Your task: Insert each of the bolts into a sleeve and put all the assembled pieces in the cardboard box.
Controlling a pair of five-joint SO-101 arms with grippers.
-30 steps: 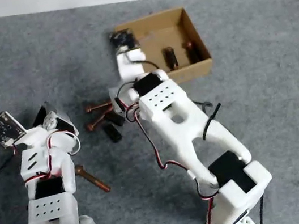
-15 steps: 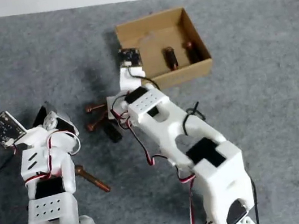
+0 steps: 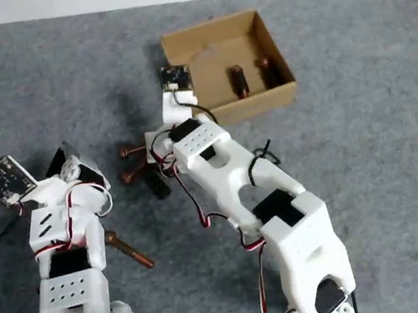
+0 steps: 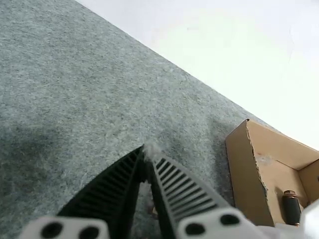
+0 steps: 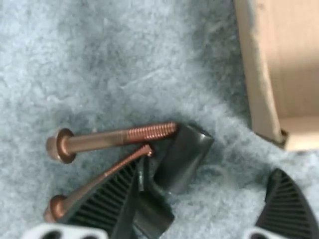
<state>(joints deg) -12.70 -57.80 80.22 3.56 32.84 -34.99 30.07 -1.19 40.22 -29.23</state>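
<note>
In the high view the cardboard box (image 3: 260,102) sits at the upper centre of the grey felt tabletop (image 3: 386,159), with 2 assembled pieces (image 3: 238,81) lying inside it toward its right wall. Left of the box, near the frame's middle, 2 copper bolts (image 3: 134,149) lie side by side next to a black sleeve (image 3: 156,184). A 3rd bolt (image 3: 130,251) lies apart at lower left, just beside the left arm. The right pincer (image 5: 209,169) is spread wide and grips nothing; a second sleeve (image 5: 182,154), touching one bolt's threaded end, lies between its fingers. The left pincer (image 4: 147,155) has its tips pressed together, empty, above bare felt.
</note>
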